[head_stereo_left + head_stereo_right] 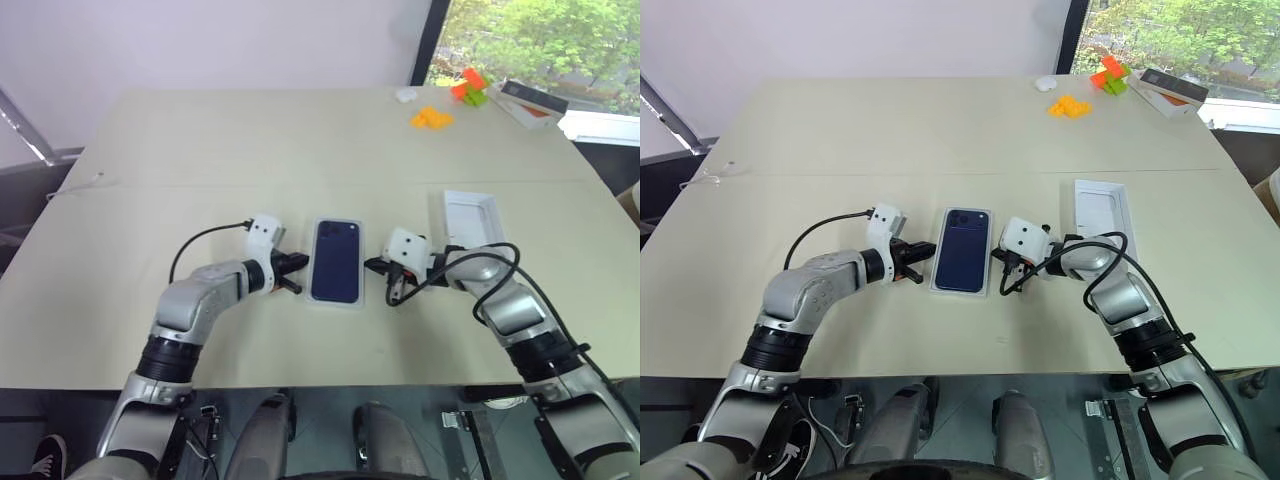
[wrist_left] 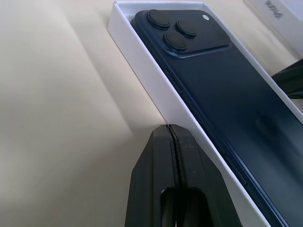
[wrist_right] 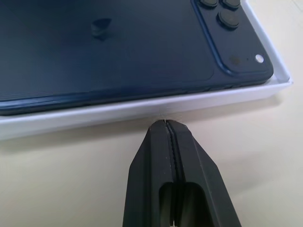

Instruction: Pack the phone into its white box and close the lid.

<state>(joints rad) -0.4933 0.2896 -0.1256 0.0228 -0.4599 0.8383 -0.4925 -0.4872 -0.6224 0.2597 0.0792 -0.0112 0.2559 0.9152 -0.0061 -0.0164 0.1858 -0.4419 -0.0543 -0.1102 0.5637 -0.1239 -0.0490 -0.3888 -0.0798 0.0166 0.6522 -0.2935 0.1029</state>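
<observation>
Our left gripper [image 2: 170, 128] is pinched fully closed on nothing, tips at the white box's [image 2: 156, 90] long wall. Our right gripper [image 3: 164, 124] is pressed together too, empty, at the opposite wall. Between them the phone [image 1: 335, 260] lies in the box, cameras up. Beyond our right hand sits the lid [image 1: 470, 217].

- The slim dark blue glossy phone [image 1: 335, 260] lies in the shallow white rectangular cardboard box [image 2: 150, 88], near the front middle of the wide beige table [image 1: 300, 140].
- The left gripper [image 1: 297, 275] sits just left of the box, tips at its wall.
- The right gripper [image 1: 376, 266] sits just right of it, likewise.
- A white rectangular cardboard tray piece [image 1: 470, 219] lies right of the right gripper.
- Small orange and green plastic blocks [image 1: 450, 100] lie at the far right corner.
</observation>
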